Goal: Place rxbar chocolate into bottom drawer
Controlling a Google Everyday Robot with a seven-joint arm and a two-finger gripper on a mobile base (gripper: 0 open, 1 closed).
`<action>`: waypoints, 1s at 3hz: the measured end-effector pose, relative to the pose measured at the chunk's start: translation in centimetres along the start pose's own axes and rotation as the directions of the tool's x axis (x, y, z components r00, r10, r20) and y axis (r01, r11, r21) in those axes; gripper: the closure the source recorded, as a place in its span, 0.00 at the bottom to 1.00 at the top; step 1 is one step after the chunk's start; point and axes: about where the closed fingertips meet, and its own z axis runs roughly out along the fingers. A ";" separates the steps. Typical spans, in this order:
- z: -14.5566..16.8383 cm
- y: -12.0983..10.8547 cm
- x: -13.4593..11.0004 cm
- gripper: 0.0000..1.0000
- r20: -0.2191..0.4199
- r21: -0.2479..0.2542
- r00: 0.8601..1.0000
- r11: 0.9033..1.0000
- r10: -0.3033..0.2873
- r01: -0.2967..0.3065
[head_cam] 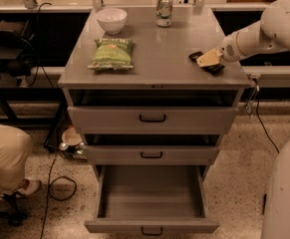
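The rxbar chocolate (196,56) is a small flat black bar lying on the right side of the grey cabinet top (159,49). My gripper (208,60) reaches in from the right on a white arm, its pale fingers over the bar and covering most of it. The bottom drawer (152,195) stands pulled out below, its inside bare, with a dark curved handle at the front.
A green snack bag (111,53), a white bowl (111,19) and a soda can (164,9) sit on the cabinet top. The two upper drawers (152,117) stand slightly ajar. A seated person's leg (5,158) and floor cables are at the left; the robot's white base (286,193) is at the right.
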 end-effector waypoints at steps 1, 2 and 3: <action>-0.1 0.0 -0.1 1.00 0.000 0.000 1.000 1.000 0.000 0.000; -0.1 0.0 -0.1 1.00 0.000 0.000 1.000 1.000 0.000 0.000; -0.1 0.0 -0.1 1.00 0.000 0.000 1.000 1.000 0.000 0.000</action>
